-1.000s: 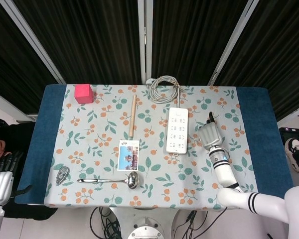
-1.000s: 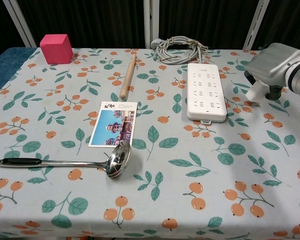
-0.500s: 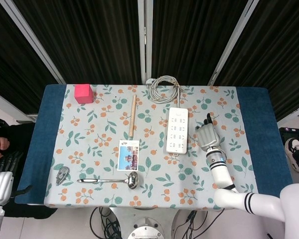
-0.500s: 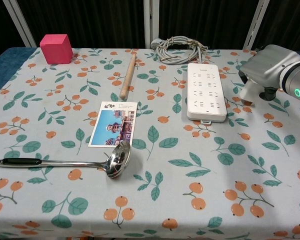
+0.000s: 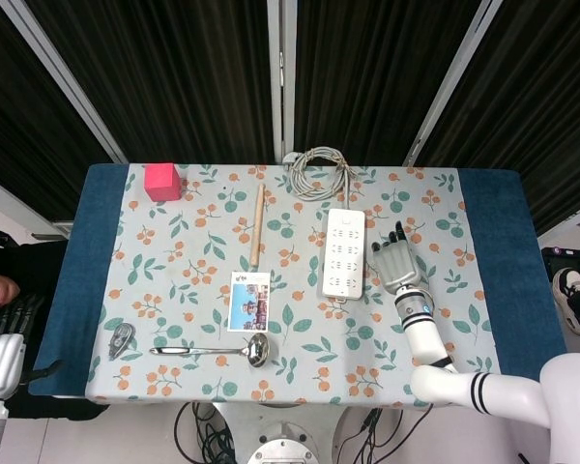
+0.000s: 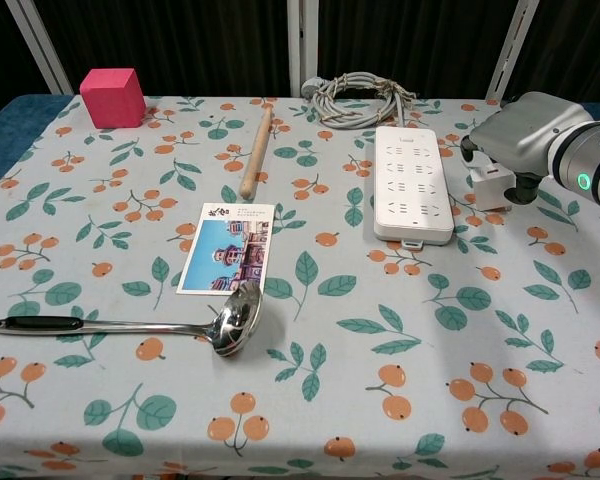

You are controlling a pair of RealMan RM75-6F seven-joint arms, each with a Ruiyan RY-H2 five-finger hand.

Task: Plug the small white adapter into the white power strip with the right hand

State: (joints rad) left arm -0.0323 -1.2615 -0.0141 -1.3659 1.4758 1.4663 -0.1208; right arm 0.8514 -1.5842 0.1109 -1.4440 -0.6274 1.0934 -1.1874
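Observation:
The white power strip (image 5: 344, 253) (image 6: 412, 182) lies lengthwise right of the table's middle, its sockets facing up. My right hand (image 5: 394, 261) (image 6: 515, 135) hovers just beyond the strip's right edge and grips the small white adapter (image 6: 490, 185) from above. The adapter rests under the palm, on the cloth and a little apart from the strip. From the head view the hand hides the adapter. My left hand (image 5: 2, 348) hangs off the table's left side, holding nothing, fingers extended.
The strip's coiled grey cable (image 5: 319, 172) lies at the back. A wooden stick (image 6: 255, 152), a postcard (image 6: 226, 247), a metal ladle (image 6: 130, 325) and a pink cube (image 6: 112, 96) lie to the left. A small clear object (image 5: 122, 338) sits front left.
My right hand has carried the adapter leftwards, from well right of the power strip to just beside its right edge. The left hand has stayed put.

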